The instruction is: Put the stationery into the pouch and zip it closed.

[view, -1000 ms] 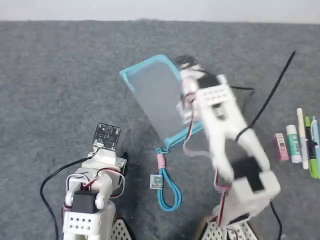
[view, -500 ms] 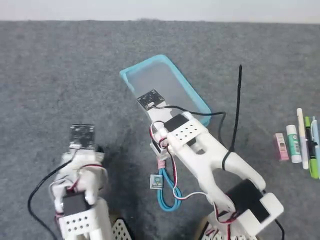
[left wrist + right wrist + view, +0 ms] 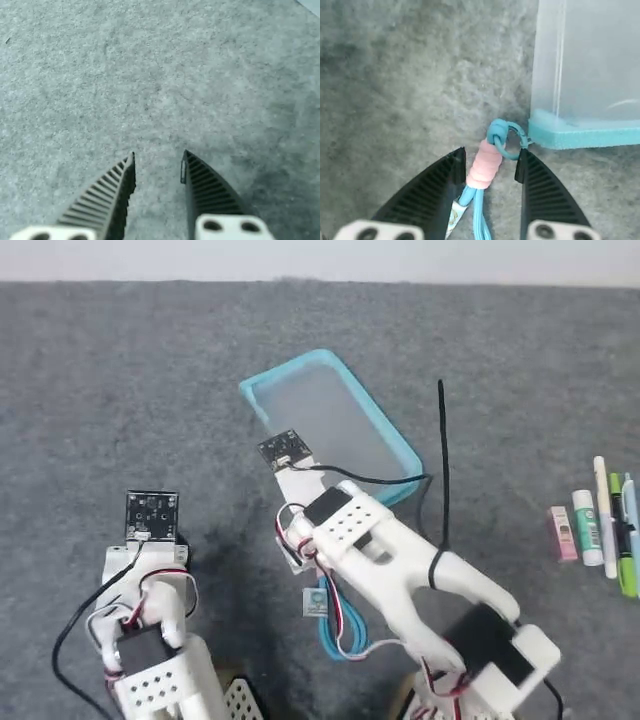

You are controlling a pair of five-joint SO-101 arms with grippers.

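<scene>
The translucent pouch (image 3: 330,420) with a teal border lies flat at the table's middle. Its teal cord (image 3: 335,635) with a pink bead (image 3: 485,166) trails from the near corner (image 3: 580,136). My right gripper (image 3: 490,157) is open, low over the carpet, one finger on each side of the pink bead and the cord's ring (image 3: 499,136). The right arm (image 3: 345,530) covers that corner in the high view. The stationery (image 3: 595,528) lies in a row at the far right. My left gripper (image 3: 157,162) hangs open above bare carpet.
The left arm (image 3: 150,580) stands at the lower left, apart from the pouch. A small tag (image 3: 314,602) hangs on the cord. A black cable (image 3: 441,460) rises from the right arm. Grey carpet covers the whole table.
The right arm swung from the pouch's right edge to its near corner and came down around the cord's pink bead. The left arm shifted a little to the left.
</scene>
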